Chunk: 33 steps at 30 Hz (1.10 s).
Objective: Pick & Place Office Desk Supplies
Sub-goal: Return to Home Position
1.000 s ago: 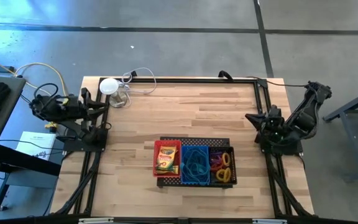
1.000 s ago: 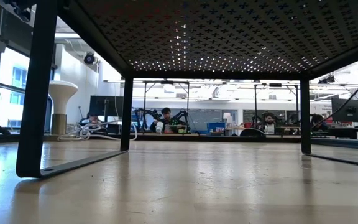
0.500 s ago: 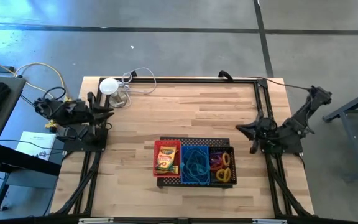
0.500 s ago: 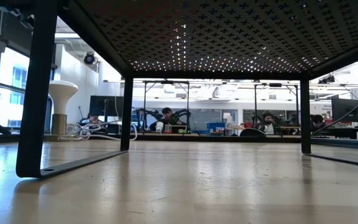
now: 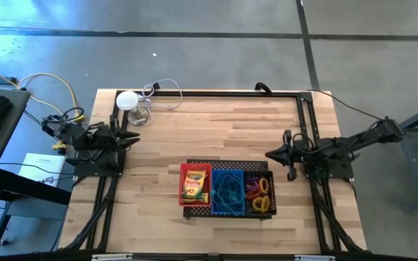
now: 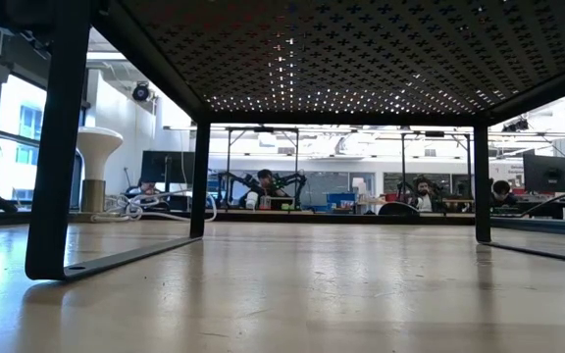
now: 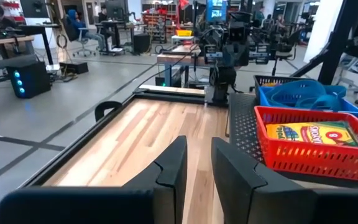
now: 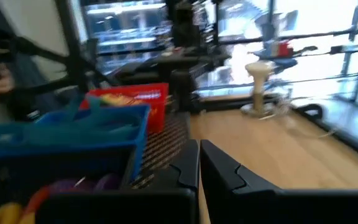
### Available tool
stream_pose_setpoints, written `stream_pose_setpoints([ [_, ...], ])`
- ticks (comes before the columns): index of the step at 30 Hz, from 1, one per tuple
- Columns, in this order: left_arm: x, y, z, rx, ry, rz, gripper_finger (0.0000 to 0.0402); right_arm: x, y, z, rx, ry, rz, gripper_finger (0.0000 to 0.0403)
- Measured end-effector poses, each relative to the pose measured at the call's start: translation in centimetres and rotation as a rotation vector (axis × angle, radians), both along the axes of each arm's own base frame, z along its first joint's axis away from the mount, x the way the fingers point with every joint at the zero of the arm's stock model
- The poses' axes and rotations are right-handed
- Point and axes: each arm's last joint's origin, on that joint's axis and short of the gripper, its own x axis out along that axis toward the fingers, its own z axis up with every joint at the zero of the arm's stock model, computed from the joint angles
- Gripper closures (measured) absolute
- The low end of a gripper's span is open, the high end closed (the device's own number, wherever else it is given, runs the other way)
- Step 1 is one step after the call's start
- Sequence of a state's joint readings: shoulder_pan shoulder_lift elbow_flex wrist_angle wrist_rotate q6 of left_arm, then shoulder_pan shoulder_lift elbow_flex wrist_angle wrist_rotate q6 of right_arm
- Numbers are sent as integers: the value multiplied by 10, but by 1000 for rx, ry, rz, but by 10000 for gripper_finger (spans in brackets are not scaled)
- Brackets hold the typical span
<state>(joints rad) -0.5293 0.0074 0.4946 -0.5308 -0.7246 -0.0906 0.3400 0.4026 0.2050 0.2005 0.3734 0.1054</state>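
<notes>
Job looks finished: nothing is held and both arms are parked at opposite edges of the tabletop [image 5: 216, 123], so only the fold to home is judged to remain.

- left gripper [image 5: 127, 136]: just inside the left edge. A narrow gap is seen between its fingers [image 7: 169, 174], with nothing in it.
- right gripper [image 5: 273, 154]: near the right edge, pointed inward, just beside the shelf's right end. Its fingers [image 8: 188, 171] are pressed together and nothing is held.

Risks:
- The shelf [image 5: 227, 164] or the black basket [image 5: 271, 190] could be clipped by the right gripper if the arm is swung low while folding; clearance there is small. If the shelf is knocked, the baskets could be shifted and loose bands spilled.
- The cable [image 5: 162, 90] of the white disc [image 5: 127, 100] at the far-left corner lies near the left arm and could be snagged by a wide sweep.

Containers, side by side on the shelf, mid-width and toward the edge opposite the disc:
- red basket [image 5: 195, 168], left: crayon boxes [image 5: 193, 188], lying flat.
- blue basket [image 5: 228, 171], middle: blue loops [image 5: 227, 192], taken to be rubber bands.
- black basket, right: rubber bands [image 5: 258, 190] in red, orange, yellow and purple, loosely piled.
</notes>
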Motion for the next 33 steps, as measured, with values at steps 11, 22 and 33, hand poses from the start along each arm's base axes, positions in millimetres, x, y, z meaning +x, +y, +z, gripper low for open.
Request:
stream_pose_setpoints([
  [11, 3, -2, -6, -5, 13, -27, 335, -6, -5, -25, -23, -75, 17, 401],
  [22, 4, -4, -7, -8, 17, -70, 335, -21, -12, -30, -39, -138, -45, 401],
  [33, 5, -5, -8, -16, 16, -87, 335, -28, -16, -39, -38, -61, -122, 401],
])
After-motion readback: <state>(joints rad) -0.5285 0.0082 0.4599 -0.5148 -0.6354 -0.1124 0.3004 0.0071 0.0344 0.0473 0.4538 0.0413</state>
